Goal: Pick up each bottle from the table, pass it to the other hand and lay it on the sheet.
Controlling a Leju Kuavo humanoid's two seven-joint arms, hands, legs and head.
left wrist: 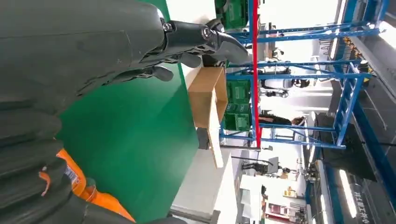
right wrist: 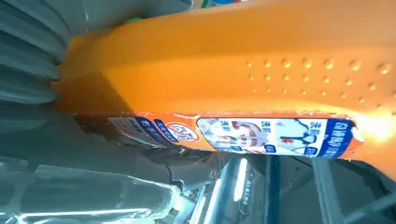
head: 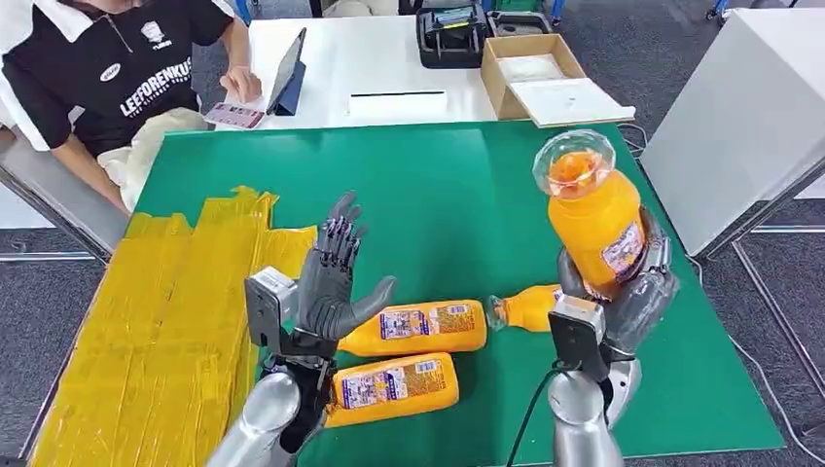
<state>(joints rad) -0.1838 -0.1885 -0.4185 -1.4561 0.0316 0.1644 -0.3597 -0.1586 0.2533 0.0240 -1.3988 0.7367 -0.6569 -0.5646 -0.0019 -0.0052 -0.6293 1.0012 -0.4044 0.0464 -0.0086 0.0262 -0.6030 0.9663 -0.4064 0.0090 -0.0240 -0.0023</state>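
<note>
My right hand [head: 630,292] grips an orange bottle [head: 593,209] with a printed label, lifted above the green table [head: 448,185] with its clear cap turned up toward me. Its orange side and label [right wrist: 261,135] fill the right wrist view against the grey hand cover [right wrist: 28,60]. My left hand [head: 331,277] is raised with fingers apart and holds nothing. Three more orange bottles lie on the table: one [head: 413,328] just right of the left hand, one [head: 394,387] nearer me, one [head: 530,307] partly behind the right hand. The yellow sheet [head: 165,311] covers the table's left part.
A person in a black shirt [head: 107,68] sits at the far left corner, hand near a tablet [head: 288,74]. Beyond the green table are a white table with an open cardboard box [head: 535,73] and a black case [head: 449,37]. A white cabinet [head: 749,117] stands right.
</note>
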